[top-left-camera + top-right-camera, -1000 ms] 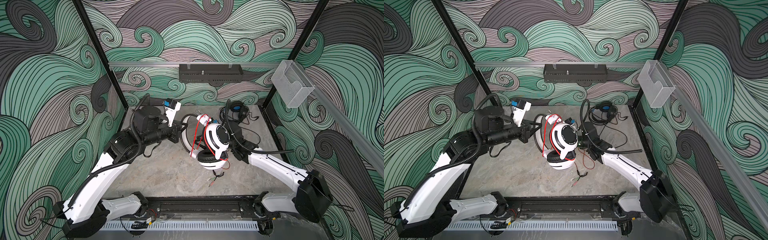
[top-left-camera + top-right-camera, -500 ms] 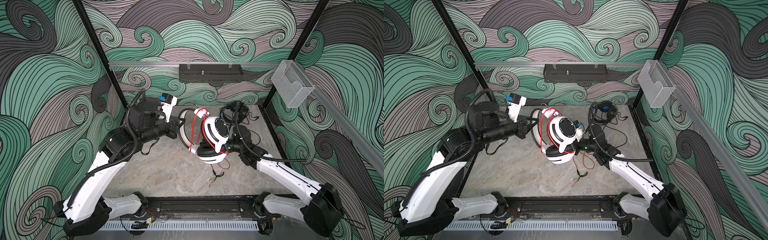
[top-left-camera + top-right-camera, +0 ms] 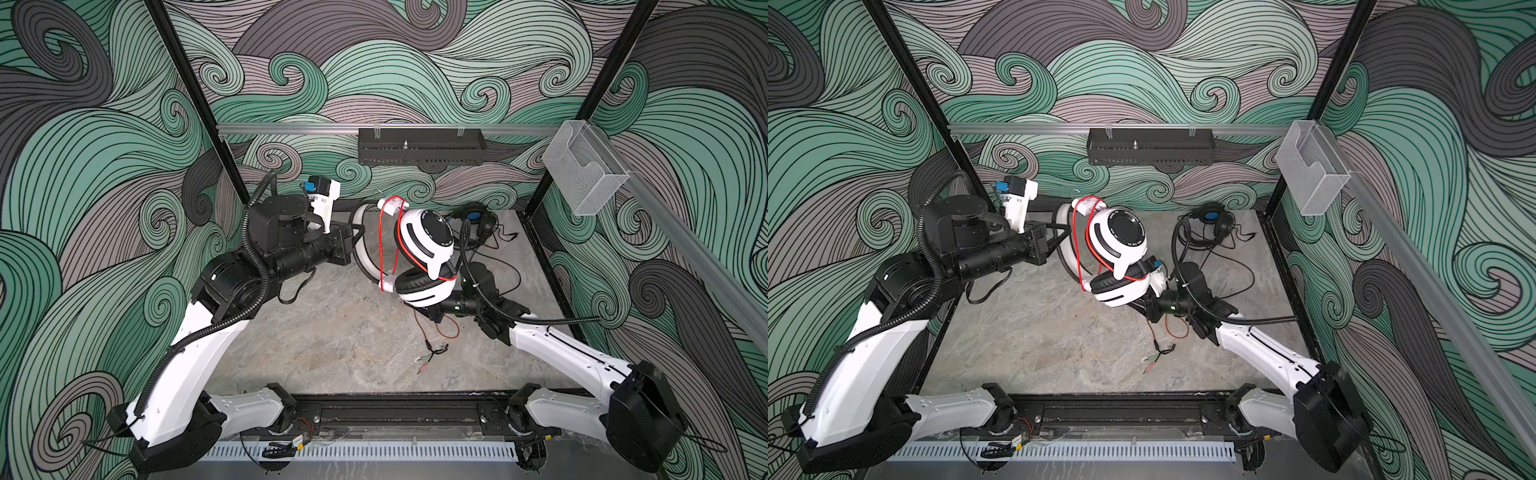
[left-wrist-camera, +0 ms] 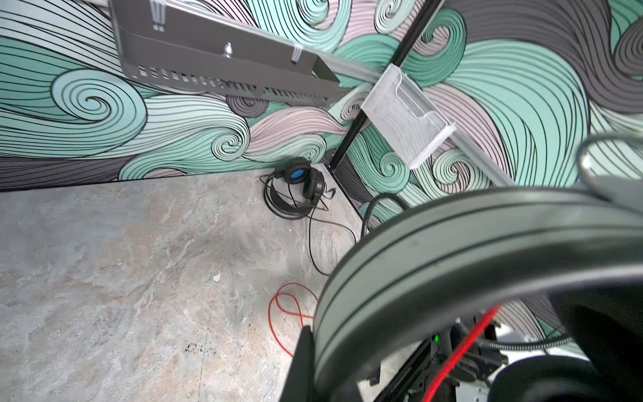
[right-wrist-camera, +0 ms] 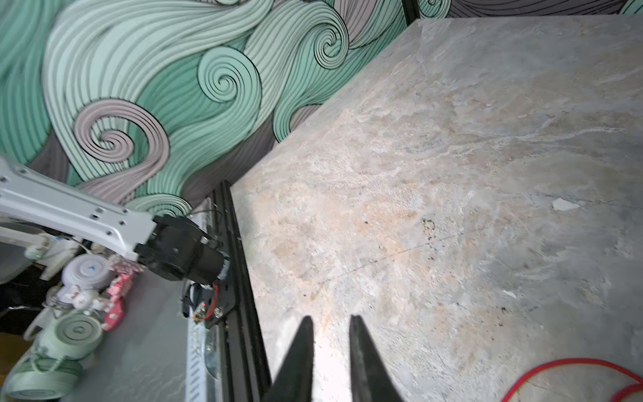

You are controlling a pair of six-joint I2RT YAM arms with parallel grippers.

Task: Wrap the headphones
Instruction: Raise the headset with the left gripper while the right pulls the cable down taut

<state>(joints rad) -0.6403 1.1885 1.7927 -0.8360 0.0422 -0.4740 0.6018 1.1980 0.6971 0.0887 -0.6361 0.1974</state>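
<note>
The white headphones held up over the counter; the black headphones lie at its 1 o'clock corner.
From where I stand, the left arm comes in from 9 o'clock, its end effector clenched on the white headband just 12 o'clock of centre. The right end effector, in from 4 o'clock and tucked below the lower ear cup, shows a slim gap with nothing between its prongs. The red cord loops across the headband. Its slack and plugs trail toward 5 o'clock.
</note>
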